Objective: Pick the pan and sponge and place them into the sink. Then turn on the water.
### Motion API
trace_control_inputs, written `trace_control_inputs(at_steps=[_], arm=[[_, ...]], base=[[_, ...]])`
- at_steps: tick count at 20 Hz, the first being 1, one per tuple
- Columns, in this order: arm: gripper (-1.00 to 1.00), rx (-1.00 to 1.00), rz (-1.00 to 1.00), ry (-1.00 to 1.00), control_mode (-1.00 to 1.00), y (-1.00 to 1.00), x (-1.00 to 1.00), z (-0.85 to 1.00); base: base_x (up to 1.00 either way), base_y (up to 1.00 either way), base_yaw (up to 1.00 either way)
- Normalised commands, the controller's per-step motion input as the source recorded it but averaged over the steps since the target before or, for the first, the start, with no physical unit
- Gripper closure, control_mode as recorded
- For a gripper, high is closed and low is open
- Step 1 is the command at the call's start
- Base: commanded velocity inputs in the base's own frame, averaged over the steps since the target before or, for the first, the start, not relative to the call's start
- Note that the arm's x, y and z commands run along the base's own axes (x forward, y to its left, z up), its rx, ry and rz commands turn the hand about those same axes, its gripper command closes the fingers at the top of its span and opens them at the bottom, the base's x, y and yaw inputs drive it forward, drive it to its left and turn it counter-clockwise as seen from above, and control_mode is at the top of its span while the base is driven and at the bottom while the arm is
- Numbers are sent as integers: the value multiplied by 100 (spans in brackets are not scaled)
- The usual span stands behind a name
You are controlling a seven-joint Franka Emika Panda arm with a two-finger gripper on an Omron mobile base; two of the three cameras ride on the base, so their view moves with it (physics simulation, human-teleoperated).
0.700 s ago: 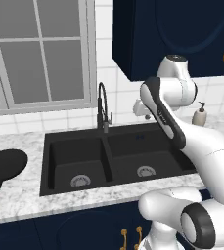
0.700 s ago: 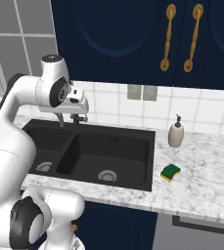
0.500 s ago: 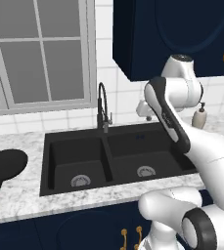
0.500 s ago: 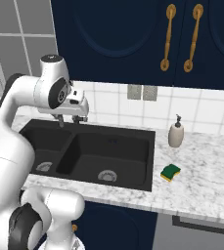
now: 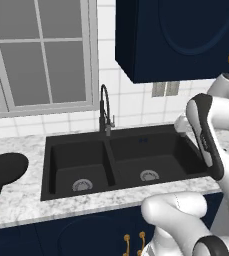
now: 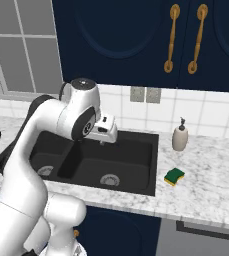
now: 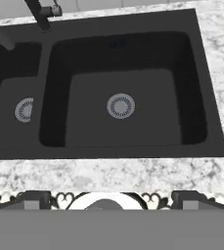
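Marble desk (image 6: pixel 216 187) runs under dark cupboards, with the sink (image 5: pixel 123 137) set in its middle. At the left end lies the pan (image 5: pixel 5 169); near the front edge, right of the sink, sits the sponge (image 6: pixel 174 176). Above the right basin hangs the pincer (image 6: pixel 104 136), released and empty.

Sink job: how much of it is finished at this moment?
Nothing looks done yet. The pan lies on the counter left of the sink, and the sponge lies on the counter to its right, by the soap dispenser. Both basins are empty and the faucet runs no water. The gripper hovers open over the sink, holding nothing. Both pickups, placements and the water are left.
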Motion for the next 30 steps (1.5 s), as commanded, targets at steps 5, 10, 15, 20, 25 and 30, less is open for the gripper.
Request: trace_control_inputs(at_steps=[5, 10, 15, 20, 25, 30], arm=[[-100, 0, -20, 4, -100, -100, -2, -32], [-100, 0, -25, 15, -100, -100, 0, -41], [-100, 0, -31, 17, -100, -99, 19, -45], [-100, 0, -26, 21, -100, -71, 60, -46], [-100, 6, -12, 17, -100, -64, 69, -20], [-100, 11, 0, 7, -100, -27, 43, -6]], base=[[0, 0, 0], [0, 0, 0], [0, 0, 0], [0, 0, 0], [0, 0, 0], [0, 0, 0]])
